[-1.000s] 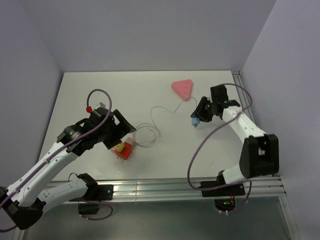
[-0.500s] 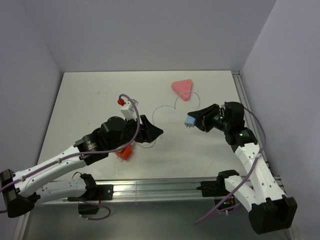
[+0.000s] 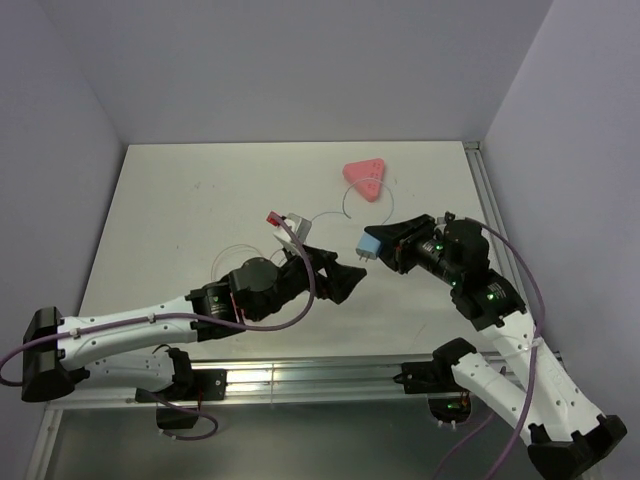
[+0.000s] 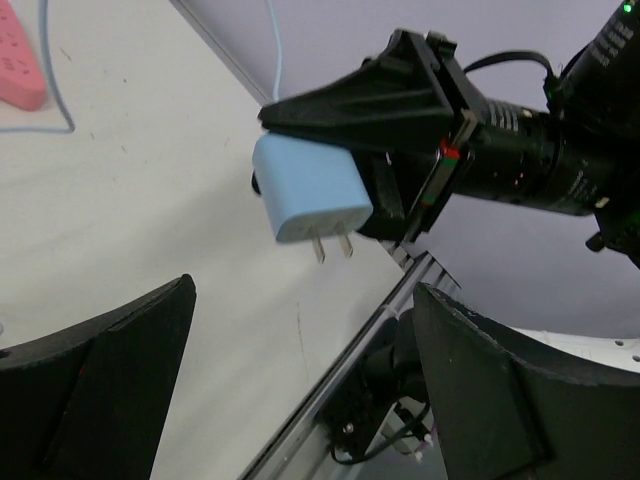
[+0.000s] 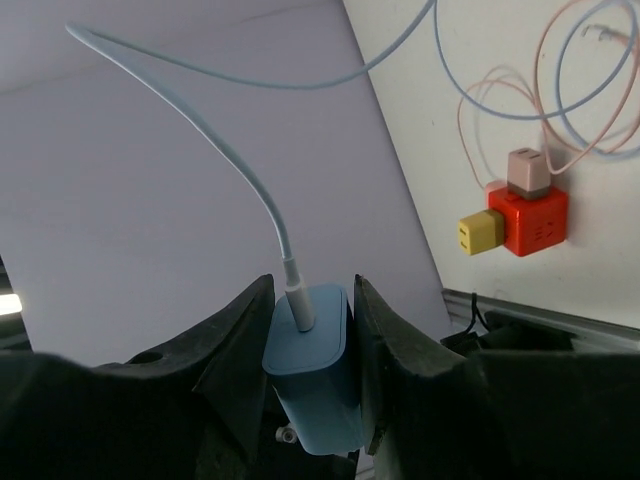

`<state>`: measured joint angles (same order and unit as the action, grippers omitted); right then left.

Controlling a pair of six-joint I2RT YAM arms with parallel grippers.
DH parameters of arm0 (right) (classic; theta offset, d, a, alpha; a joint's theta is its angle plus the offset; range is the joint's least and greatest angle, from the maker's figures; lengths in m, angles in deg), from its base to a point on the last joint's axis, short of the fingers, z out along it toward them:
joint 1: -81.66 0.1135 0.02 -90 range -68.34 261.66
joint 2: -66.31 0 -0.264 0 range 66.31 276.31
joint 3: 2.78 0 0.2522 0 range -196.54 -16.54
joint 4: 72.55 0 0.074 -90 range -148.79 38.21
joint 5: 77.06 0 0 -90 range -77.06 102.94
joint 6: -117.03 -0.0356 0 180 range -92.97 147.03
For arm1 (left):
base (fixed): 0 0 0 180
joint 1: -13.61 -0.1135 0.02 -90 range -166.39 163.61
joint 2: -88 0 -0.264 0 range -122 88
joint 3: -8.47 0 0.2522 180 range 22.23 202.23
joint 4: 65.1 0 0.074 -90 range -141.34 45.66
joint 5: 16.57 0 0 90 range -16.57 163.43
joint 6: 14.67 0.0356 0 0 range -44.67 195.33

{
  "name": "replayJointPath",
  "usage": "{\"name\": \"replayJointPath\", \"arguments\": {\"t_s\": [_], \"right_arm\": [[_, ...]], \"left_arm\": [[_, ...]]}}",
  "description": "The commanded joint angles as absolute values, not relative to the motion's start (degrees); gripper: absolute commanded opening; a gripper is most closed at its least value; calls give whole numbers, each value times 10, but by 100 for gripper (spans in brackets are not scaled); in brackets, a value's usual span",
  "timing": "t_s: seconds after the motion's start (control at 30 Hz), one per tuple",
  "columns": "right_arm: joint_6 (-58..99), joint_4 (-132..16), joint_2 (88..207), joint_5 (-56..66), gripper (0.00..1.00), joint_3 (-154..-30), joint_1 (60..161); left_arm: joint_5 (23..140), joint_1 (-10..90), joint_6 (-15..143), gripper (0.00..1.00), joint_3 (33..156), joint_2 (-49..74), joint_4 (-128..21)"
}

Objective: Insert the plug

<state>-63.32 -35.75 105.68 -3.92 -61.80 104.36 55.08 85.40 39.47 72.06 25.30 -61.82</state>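
Worktop (image 3: 190, 200), read left to right.

- Left arm: stretched high across the near-middle. Left claw (image 3: 345, 275) is released, fingers spread wide, nothing between them. It faces the plug.
- Orange-red block (image 5: 527, 222): carries a yellow and a pale pink adapter. It shows only in the right wrist view, close to the near rail. Overhead it is hidden, I judge under the left arm.
- Plug (image 3: 370, 243): light blue, held clear of the worktop near the middle, just right of the left claw. Right claw (image 3: 388, 240) is clenched on its body. Its two bare prongs point toward the left claw. A thin pale-blue cable (image 5: 250, 180) leaves its back end.
- Pink socket strip (image 3: 365, 180): lies flat on the far side, apart from the plug, nothing seated in it.

Status: pick-up looks done; insertion not begun. Left to do: carry the plug to a socket, line the prongs with the slots, press home. Which socket is meant I cannot tell. With the open left claw just beside the prongs, a handover or regrasp may come first; that is a guess.
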Motion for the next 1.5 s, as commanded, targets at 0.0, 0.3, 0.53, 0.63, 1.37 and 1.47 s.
{"name": "replayJointPath", "arguments": {"t_s": [0.0, 0.3, 0.53, 0.63, 1.37, 1.47], "right_arm": [[-701, -378, 1042, 57, 0, -615, 1093], [-740, -367, 1033, 126, 0, -628, 1183], [-747, -368, 1031, 146, 0, -631, 1202], [-749, -369, 1030, 160, 0, -634, 1214], [-700, -380, 1052, 158, 18, -668, 1257], [-626, -353, 1061, 163, 66, -700, 1257]], "left_arm": [[501, 873, 438, 95, 728, 237, -702], [475, 894, 492, 92, 721, 214, -769], [462, 895, 489, 84, 725, 212, -756], [462, 894, 489, 84, 727, 208, -752], [427, 889, 479, 0, 751, 214, -695], [489, 864, 441, 0, 740, 237, -670]]}}
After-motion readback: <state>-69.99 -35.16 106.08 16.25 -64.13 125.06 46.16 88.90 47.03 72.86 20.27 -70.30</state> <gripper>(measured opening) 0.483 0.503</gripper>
